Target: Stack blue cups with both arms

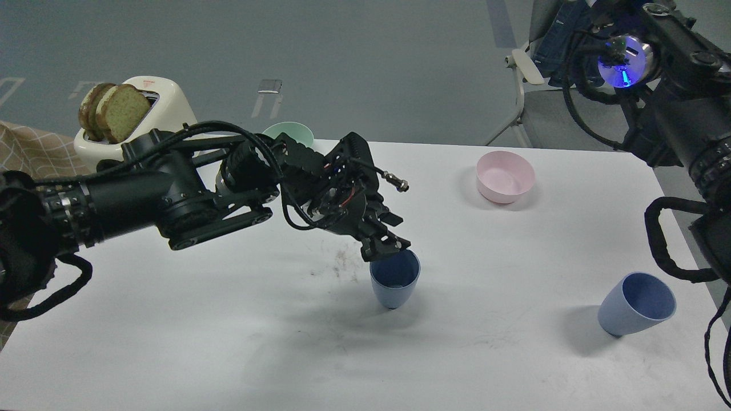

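One blue cup [394, 281] stands upright near the middle of the white table [228, 342]. My left gripper [387, 246] reaches down from the left and its fingers are open at the cup's far left rim. The second blue cup [636, 303] stands upright at the right front of the table, its mouth facing up, with nothing touching it. My right arm [674, 114] is raised at the upper right, well above and behind that cup. Its far end [597, 20] is dark and cut off by the top edge, so the fingers cannot be told apart.
A pink bowl [505, 176] sits at the back right of the table. A mint-green bowl [288, 133] is partly hidden behind my left arm. A cream toaster [154, 114] holding bread slices stands at the back left. A chair [531, 68] stands beyond the table's far right.
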`<state>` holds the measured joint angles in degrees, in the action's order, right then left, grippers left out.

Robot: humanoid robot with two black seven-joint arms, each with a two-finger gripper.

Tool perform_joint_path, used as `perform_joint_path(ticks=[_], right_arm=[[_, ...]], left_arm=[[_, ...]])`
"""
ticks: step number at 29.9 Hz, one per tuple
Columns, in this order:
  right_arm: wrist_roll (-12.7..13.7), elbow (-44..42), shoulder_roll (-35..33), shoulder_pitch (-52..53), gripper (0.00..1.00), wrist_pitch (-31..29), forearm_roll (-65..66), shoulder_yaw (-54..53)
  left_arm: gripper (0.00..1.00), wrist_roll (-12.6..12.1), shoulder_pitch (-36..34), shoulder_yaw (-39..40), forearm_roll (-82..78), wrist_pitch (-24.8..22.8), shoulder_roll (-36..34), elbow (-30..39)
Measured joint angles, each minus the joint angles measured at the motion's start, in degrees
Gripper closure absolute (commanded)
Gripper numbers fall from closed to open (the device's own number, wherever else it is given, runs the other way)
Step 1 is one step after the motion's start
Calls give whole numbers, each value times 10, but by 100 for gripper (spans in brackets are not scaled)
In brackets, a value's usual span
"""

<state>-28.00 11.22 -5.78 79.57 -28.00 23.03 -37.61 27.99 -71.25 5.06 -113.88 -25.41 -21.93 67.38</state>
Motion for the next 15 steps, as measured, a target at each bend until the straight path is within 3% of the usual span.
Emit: perform_joint_path(ticks=[3, 7, 11, 15], right_arm=[[0, 9, -30, 1, 0, 0, 1, 20], [0, 63, -106, 3, 0, 0, 4, 128], [0, 198, -229, 3, 0, 0, 10, 247], [0, 310, -340, 5, 0, 0, 68, 281]], left_arm=[[5, 0, -40, 5, 75, 0, -20, 1], [5, 0, -80, 31, 229, 0, -45, -24], [5, 0, -86, 48, 364, 4, -51, -105], [5, 0, -82, 51, 475, 10, -48, -172]])
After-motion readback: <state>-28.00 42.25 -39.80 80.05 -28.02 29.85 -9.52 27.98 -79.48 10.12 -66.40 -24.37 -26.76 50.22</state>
